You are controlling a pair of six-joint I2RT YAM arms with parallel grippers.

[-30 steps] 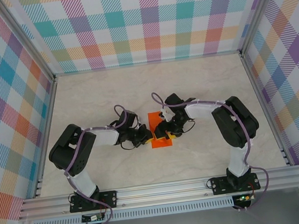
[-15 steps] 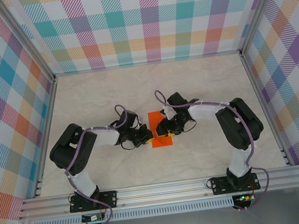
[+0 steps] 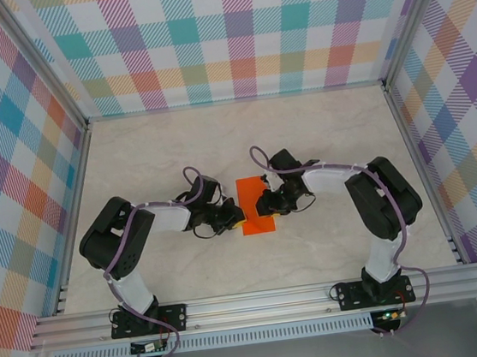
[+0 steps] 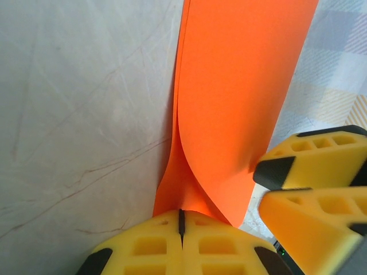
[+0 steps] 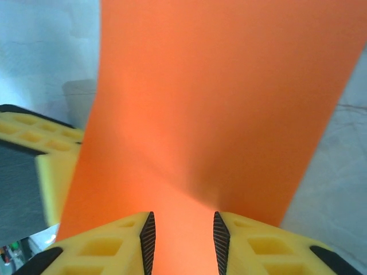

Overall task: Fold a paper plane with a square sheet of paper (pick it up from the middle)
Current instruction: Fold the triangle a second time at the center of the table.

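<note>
Left arm point(image 3: 161, 215) and right arm point(image 3: 328, 170): white links, black joint housings, purple cables point(image 3: 188, 172), black base plates point(image 3: 172, 315). Right end effector point(image 5: 180, 235) fingers point(image 5: 103, 252): yellow, pocketed, with black ribbed pads point(image 5: 148, 235).

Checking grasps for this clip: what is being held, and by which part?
The left end effector pinches the orange paper at its edge; the right end effector straddles it, open.
</note>
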